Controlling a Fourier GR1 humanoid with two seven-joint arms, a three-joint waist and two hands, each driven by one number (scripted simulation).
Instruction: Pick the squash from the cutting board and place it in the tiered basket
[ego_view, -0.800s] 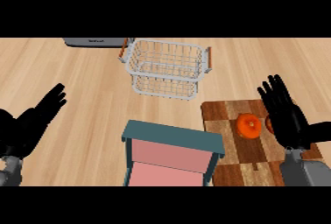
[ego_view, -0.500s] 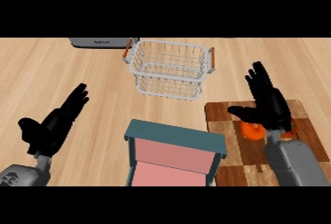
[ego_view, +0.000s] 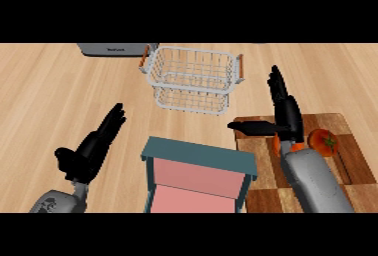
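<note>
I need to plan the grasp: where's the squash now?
In the head view the squash lies on the cutting board at right, just beside the right hand's wrist, not held.

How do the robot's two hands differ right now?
The left hand is over bare counter; the right hand is over the cutting board, its wrist partly hiding the squash. Left fingers slant rightward; right fingers point almost straight up the view. Both are open, holding nothing.

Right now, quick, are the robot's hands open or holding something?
Left hand: open, holding nothing.
Right hand: open, fingers straight, over the cutting board, not holding the squash.
</note>
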